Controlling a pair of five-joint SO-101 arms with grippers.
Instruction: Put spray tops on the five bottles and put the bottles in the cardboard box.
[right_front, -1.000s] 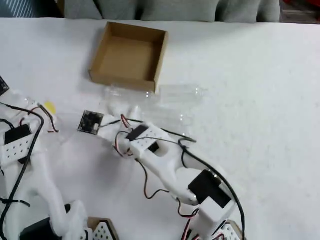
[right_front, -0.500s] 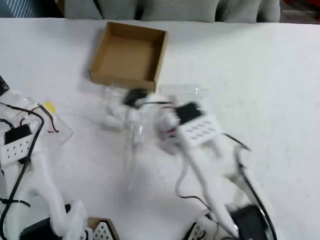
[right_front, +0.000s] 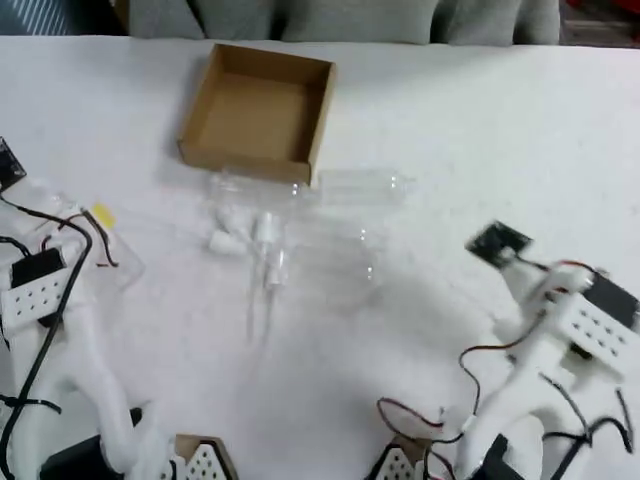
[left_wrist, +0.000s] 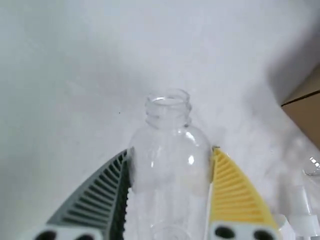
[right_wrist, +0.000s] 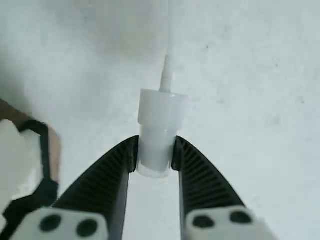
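A clear open-necked bottle (left_wrist: 170, 155) sits between the grey and yellow fingers of my left gripper (left_wrist: 170, 172), which is shut on it. In the high view this bottle (right_front: 120, 262) is at the table's left side. My right gripper (right_wrist: 156, 155) is shut on a white spray top (right_wrist: 161, 125), thin tube pointing away from the camera, above bare white table. The right arm (right_front: 575, 320) stands at the table's right side. Several clear bottles (right_front: 360, 187) and loose spray tops (right_front: 268, 235) lie mid-table, just in front of the cardboard box (right_front: 258, 110).
The box is open, with nothing inside it, and stands at the back left of centre; its corner (left_wrist: 305, 107) shows in the left wrist view. Black and red cables hang from both arms. The white tabletop (right_front: 480, 130) is bare at the back right.
The right arm has swung from the pile of bottles and tops at mid-table over to the right side, carrying a spray top. The left arm has stayed put with its bottle.
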